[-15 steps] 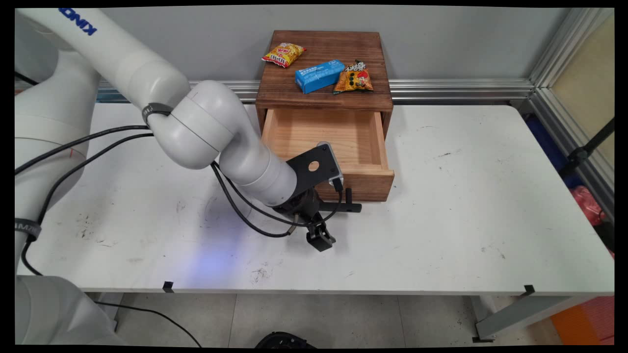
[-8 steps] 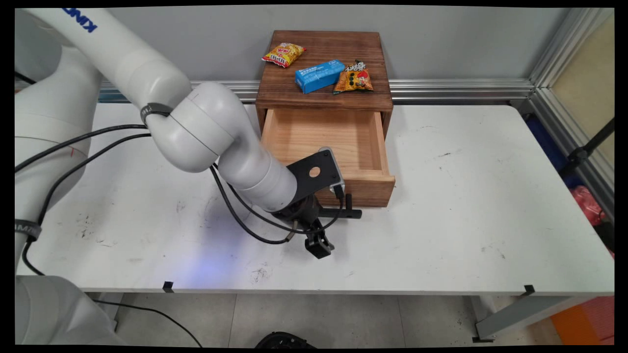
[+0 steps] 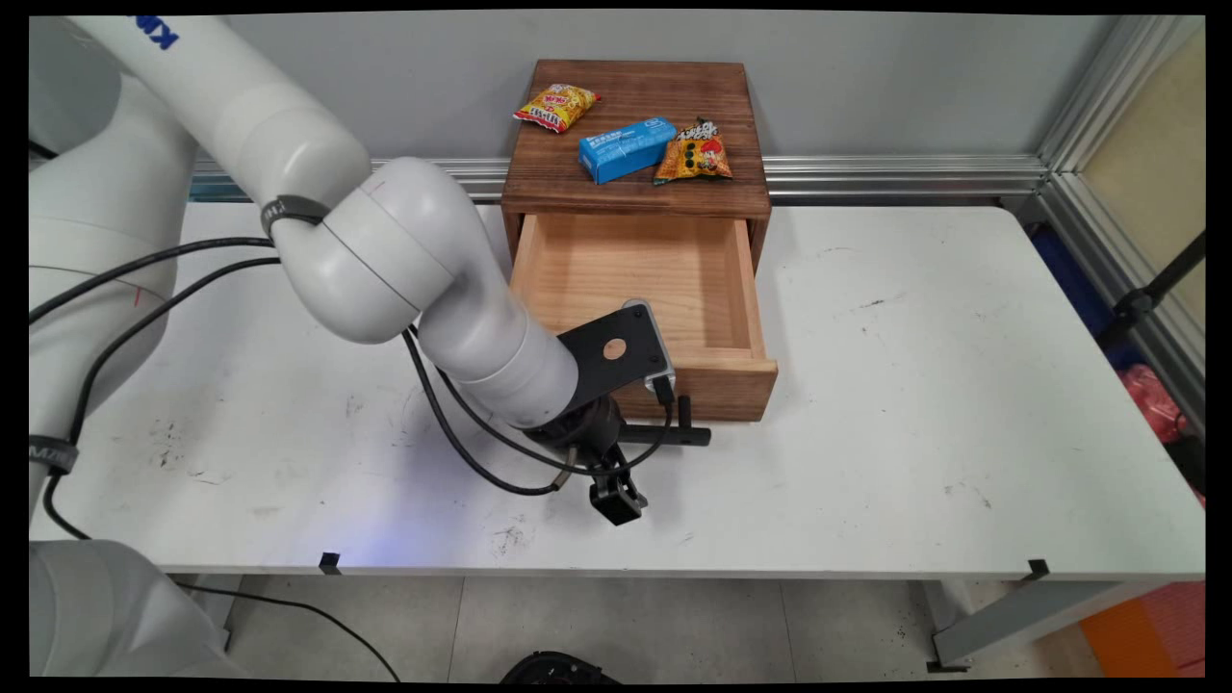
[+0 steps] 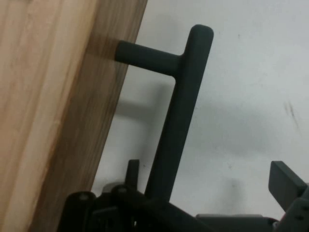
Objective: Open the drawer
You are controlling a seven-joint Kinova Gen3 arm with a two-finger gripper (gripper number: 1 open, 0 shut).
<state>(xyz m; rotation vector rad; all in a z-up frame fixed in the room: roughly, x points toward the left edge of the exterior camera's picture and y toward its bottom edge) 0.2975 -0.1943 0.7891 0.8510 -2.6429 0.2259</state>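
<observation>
White table point(image 3: 914, 385), scuffed, wall behind. Dark brown wooden cabinet point(image 3: 640, 91) sits at the table's far edge against the wall. Its pale wood drawer point(image 3: 717, 390) is pulled out toward the near side, open top showing, inside bare.

Black T-bar drawer handle point(image 3: 688, 436) point(image 4: 181, 111) stands off the drawer front on a short post. Its long axis runs left-right in the main view, parallel to the drawer front and the table's near edge, just above the tabletop.

My black two-finger gripper point(image 3: 613, 474) point(image 4: 210, 176) is low at the handle's left part, in front of the drawer. Fingers are apart, bar passing between them. In the hand view one fingertip point(image 4: 287, 181) sits clear of the bar and the other point(image 4: 133, 166) is just beside it. Can't tell if that one touches.

On the cabinet top: blue rectangular carton point(image 3: 626, 148) in the middle, lying diagonal. Orange snack packet point(image 3: 695, 154) touches its right end. Yellow snack packet point(image 3: 556, 106) is at back left, apart.
</observation>
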